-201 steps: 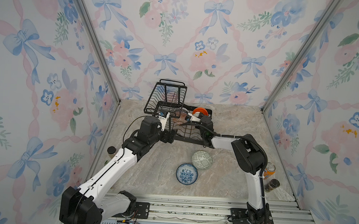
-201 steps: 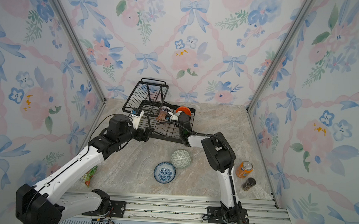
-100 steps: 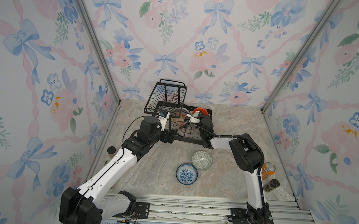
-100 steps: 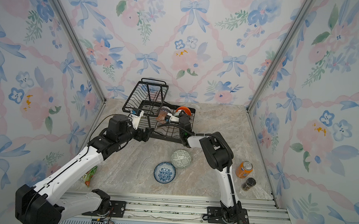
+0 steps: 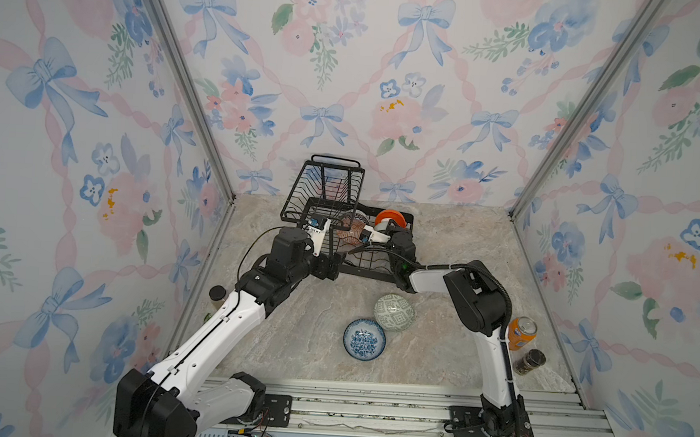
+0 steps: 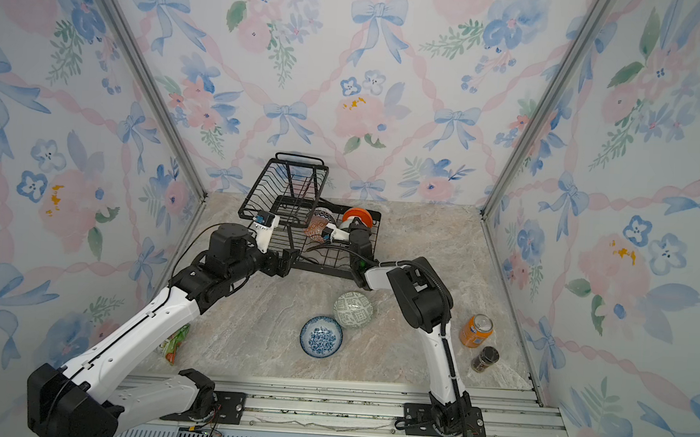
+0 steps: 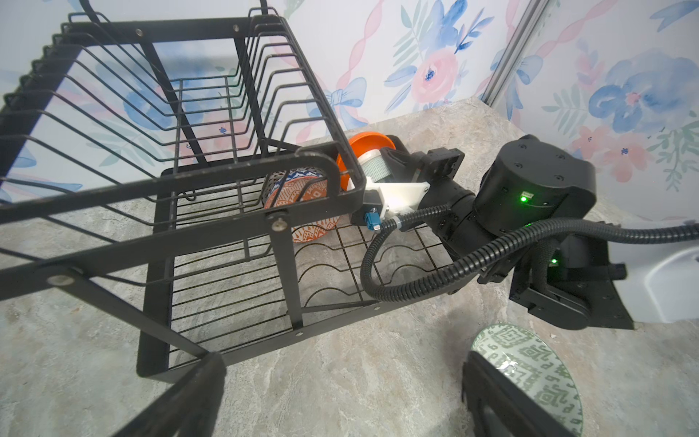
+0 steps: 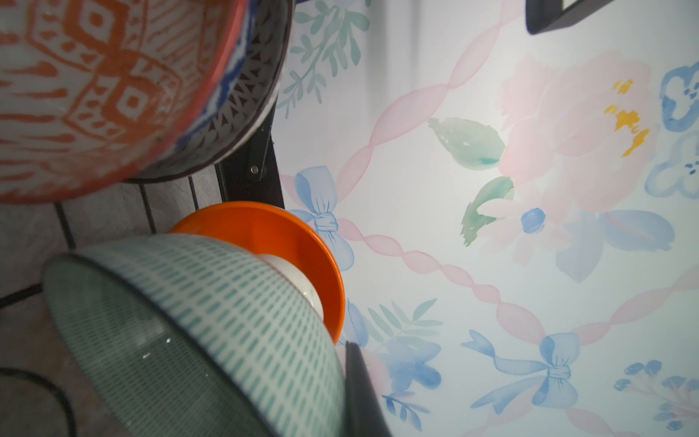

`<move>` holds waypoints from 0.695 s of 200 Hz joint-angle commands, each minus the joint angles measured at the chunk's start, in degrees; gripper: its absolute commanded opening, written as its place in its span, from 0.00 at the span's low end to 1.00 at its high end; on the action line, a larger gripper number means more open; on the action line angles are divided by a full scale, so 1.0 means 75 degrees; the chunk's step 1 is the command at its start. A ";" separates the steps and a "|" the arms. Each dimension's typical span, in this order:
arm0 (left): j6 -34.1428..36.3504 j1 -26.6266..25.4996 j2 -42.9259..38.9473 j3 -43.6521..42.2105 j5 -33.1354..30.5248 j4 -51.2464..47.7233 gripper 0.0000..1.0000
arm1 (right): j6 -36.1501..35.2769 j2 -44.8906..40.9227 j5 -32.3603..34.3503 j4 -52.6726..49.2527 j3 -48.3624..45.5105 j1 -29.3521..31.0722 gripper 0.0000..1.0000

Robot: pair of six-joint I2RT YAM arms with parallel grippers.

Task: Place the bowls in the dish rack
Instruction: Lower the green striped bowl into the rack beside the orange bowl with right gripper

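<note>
The label on the orange can (image 5: 521,332) is too small to read. The right gripper (image 7: 389,160) pinches the mint green bowl (image 8: 227,321) by its rim, on edge against the orange bowl (image 8: 287,230) in the lower tray of the dish rack (image 7: 181,185), far centre. The left gripper (image 5: 333,265) gapes empty by the rack's near edge. Since a second ago the right elbow has edged left.
</note>
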 commanded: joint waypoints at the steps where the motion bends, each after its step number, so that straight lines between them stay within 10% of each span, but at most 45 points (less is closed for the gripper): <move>1: 0.0089 0.0048 -0.0132 -0.0089 0.0099 -0.0045 0.98 | -0.0001 0.0011 0.0196 0.0583 -0.0064 0.0008 0.00; 139: 0.0072 0.0048 -0.0146 -0.0147 0.0112 -0.0030 0.98 | 0.1726 -0.0678 0.0427 -0.1705 0.0100 -0.0028 0.00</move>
